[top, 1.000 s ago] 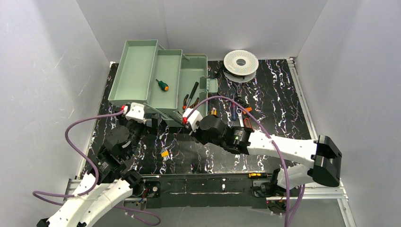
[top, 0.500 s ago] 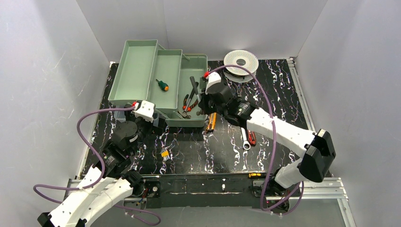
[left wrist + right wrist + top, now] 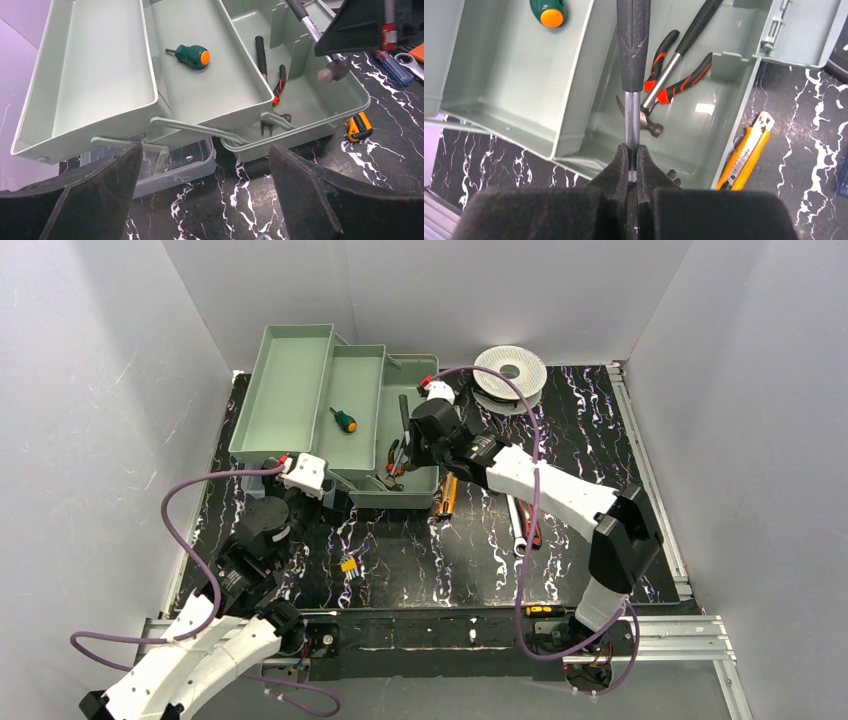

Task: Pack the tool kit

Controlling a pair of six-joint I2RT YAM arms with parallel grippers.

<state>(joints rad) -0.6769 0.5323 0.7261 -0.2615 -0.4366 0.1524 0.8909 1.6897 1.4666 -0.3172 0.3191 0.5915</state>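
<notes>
Right hand (image 3: pixel 631 160) moved over toolbox (image 3: pixel 711 145), clamping hammer (image 3: pixel 633 45); second hammer (image 3: pixel 694 30) inside; left hand (image 3: pixel 202 150) wide.

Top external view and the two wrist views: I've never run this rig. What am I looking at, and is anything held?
Two robot arms stand at a table. The top view looks down from above and behind them; each wrist view looks along one arm's own fingers. The right gripper is shut on a hammer over the open green toolbox, which holds pliers, a second hammer and a stubby screwdriver. The left gripper is open, empty. A utility knife and spool lie outside.
</notes>
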